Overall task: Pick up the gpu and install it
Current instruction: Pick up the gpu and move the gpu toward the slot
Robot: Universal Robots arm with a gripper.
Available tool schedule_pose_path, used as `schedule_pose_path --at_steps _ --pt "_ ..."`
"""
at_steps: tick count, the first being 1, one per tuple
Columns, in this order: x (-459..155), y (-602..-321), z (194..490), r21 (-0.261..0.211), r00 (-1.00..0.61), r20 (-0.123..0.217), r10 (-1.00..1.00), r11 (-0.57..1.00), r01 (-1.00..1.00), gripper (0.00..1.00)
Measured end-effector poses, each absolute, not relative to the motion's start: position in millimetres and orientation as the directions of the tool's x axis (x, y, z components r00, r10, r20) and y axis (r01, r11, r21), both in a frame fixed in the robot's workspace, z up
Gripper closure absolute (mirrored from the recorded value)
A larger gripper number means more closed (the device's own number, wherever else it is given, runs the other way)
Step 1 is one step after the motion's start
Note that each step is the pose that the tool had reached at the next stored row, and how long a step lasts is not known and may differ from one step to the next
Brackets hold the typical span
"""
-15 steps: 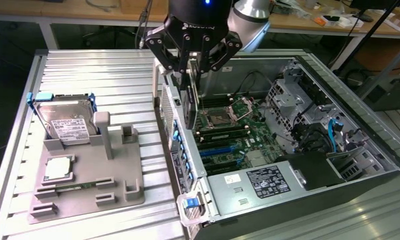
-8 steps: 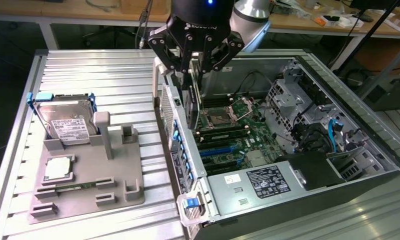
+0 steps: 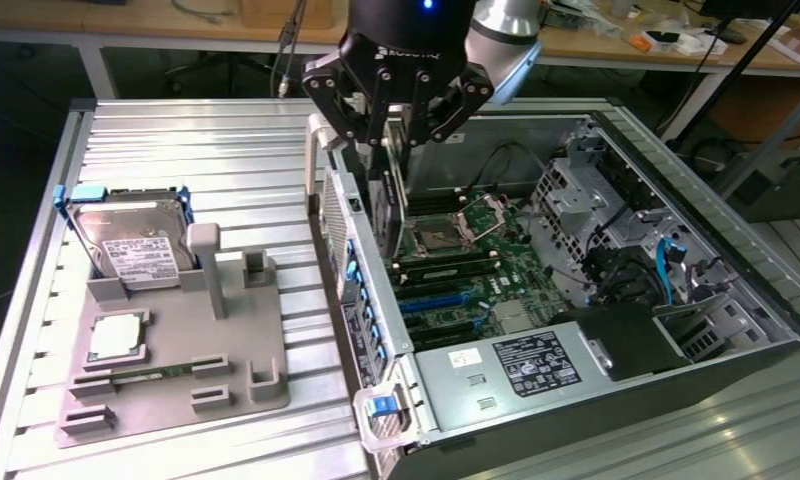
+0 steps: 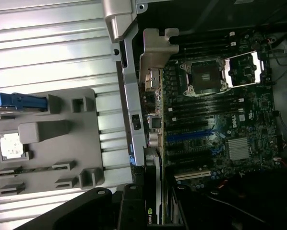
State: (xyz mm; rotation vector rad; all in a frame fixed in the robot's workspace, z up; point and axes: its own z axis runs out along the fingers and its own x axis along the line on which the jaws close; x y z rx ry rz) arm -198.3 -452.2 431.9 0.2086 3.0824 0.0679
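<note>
My gripper (image 3: 397,135) hangs over the open computer case (image 3: 720,360), shut on the gpu (image 3: 393,205). The card hangs edge-on below the fingers, just inside the case's rear wall, its lower end above the motherboard (image 3: 487,270) near the CPU socket. In the wrist view the gpu (image 4: 153,189) runs out from between the black fingers (image 4: 129,208), and its silver bracket (image 4: 155,62) lies along the rear wall beside the motherboard (image 4: 215,120). The blue expansion slots (image 4: 189,136) sit to one side of the card.
On the exterior view's left a grey fixture plate (image 3: 200,350) holds a hard drive (image 3: 133,245), a CPU chip (image 3: 117,338) and a memory stick (image 3: 140,375). Inside the case are a power supply (image 3: 534,365), drive cages (image 3: 580,195) and cables. A ribbed metal table (image 3: 173,140) surrounds everything.
</note>
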Motion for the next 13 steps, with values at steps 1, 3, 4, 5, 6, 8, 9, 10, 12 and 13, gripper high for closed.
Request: schedule_pose_path --at_steps 1,3,4,5,6,8,9,10,12,13 --pt "-197.7 -452.2 431.9 0.047 -0.990 -0.048 0.136 0.990 0.133 0.73" --pt "-196.9 -452.2 431.9 0.047 -0.990 -0.048 0.136 0.990 0.134 0.73" --pt "-196.4 -452.3 431.9 0.047 -0.990 -0.048 0.136 0.990 0.133 0.73" --pt "-196.0 -452.2 431.9 0.047 -0.990 -0.048 0.136 0.990 0.133 0.73" --pt "-195.7 -452.2 431.9 0.047 -0.990 -0.048 0.136 0.990 0.133 0.73" --pt "-194.8 -452.2 431.9 0.047 -0.990 -0.048 0.136 0.990 0.133 0.73" --pt "-194.1 -452.2 432.0 0.047 -0.990 -0.048 0.136 0.990 0.133 0.73" --pt "-193.6 -452.2 432.0 0.047 -0.990 -0.048 0.136 0.990 0.133 0.73" --pt "-192.1 -452.2 431.9 0.047 -0.990 -0.048 0.136 0.990 0.133 0.73" --pt "-191.5 -452.2 431.9 0.047 -0.990 -0.048 0.136 0.990 0.133 0.73"
